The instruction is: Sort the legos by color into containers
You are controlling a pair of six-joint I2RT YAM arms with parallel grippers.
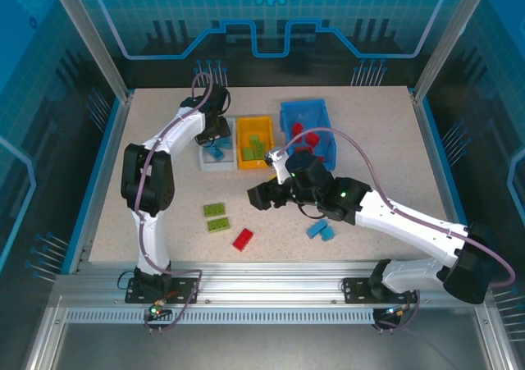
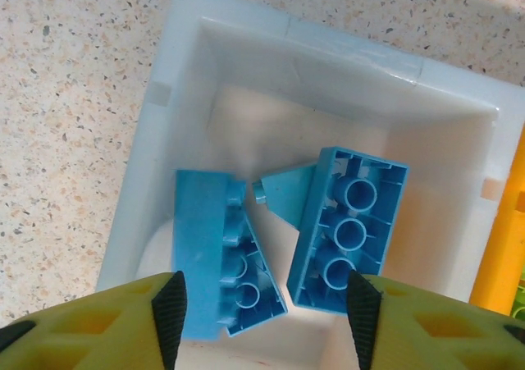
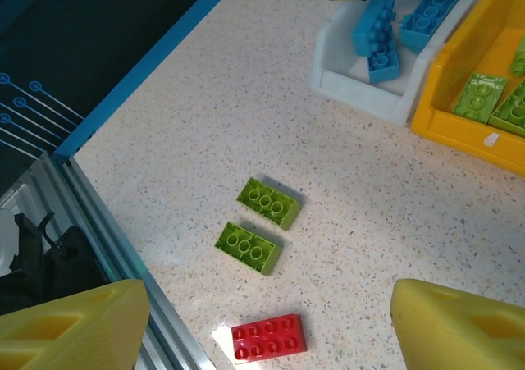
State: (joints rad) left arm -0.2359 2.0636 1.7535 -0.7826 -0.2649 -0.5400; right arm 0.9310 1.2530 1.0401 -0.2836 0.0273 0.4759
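Observation:
My left gripper [image 2: 267,311] hangs open over the small white bin [image 2: 164,173], nothing between its fingers. Two light blue legos [image 2: 215,255] [image 2: 351,226] lie in that bin below it, one on its side and one underside up, with a third blue piece [image 2: 289,191] between them. My right gripper [image 3: 271,308] is open above the table, over a red lego [image 3: 269,337]. Two green legos [image 3: 269,203] [image 3: 248,248] lie just beyond it. From above, the left gripper [image 1: 217,132] is at the white bin [image 1: 205,162] and the right gripper [image 1: 262,196] is mid-table.
The yellow bin [image 1: 254,125] holds green legos [image 1: 253,150]. The blue bin [image 1: 289,111] beside it holds red legos [image 1: 308,140]. Two light blue legos [image 1: 321,230] lie under the right arm. Loose green [image 1: 216,216] and red [image 1: 243,239] legos lie near the front edge.

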